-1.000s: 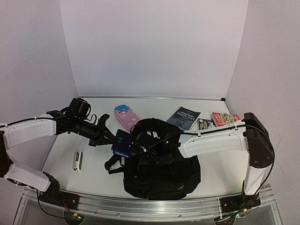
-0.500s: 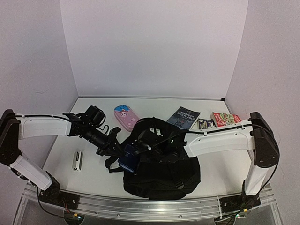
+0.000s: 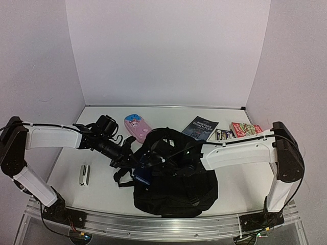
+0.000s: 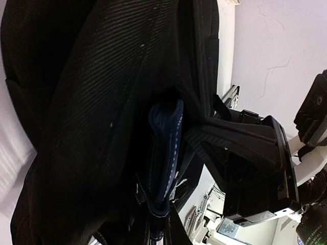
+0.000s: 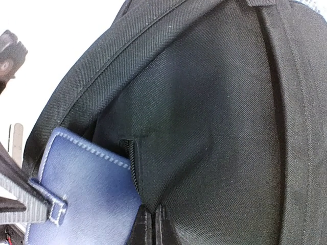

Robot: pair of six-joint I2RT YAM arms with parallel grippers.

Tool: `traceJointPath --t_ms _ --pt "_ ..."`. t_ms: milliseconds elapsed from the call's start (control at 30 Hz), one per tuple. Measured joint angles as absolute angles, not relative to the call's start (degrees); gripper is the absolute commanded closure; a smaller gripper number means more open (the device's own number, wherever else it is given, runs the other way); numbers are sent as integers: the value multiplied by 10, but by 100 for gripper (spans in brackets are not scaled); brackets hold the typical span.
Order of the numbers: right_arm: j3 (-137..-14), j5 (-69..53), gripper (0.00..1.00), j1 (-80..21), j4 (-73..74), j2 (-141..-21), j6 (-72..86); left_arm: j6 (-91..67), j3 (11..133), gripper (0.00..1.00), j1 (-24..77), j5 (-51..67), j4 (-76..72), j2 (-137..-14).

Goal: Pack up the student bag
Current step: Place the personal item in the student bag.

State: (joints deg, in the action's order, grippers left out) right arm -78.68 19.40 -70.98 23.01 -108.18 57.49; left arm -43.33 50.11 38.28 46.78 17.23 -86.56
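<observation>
Now – student bag beside L pincer w/ pouch – R pincer pinching fabric.

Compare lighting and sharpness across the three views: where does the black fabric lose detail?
Top external: soft, even light, but the student bag is a near-featureless black mass. Left wrist: mostly deep shadow, the blue pouch dim, the bright wall washed out. Right wrist: fabric weave crisp, upper-left background blown white.
</observation>
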Motion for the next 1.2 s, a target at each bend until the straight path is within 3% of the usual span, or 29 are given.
traceJointPath --t_ms 733,800,867,967,1200 --pt "-844 193 100 -704 236 -1107 573 -482 523 100 475 388 52 -960" --pt "-845 198 100 -704 236 -1107 573 -483 523 96 476 380 50 -960" --pt "-845 201 100 -704 235 -1107 574 -482 523 86 477 371 51 -959" --pt "-845 208 89 -704 233 -1107 577 -475 524 72 480 351 65 -949" --pt "-838 241 45 -704 196 -1094 572 -455 525 50 480 296 151 -890"
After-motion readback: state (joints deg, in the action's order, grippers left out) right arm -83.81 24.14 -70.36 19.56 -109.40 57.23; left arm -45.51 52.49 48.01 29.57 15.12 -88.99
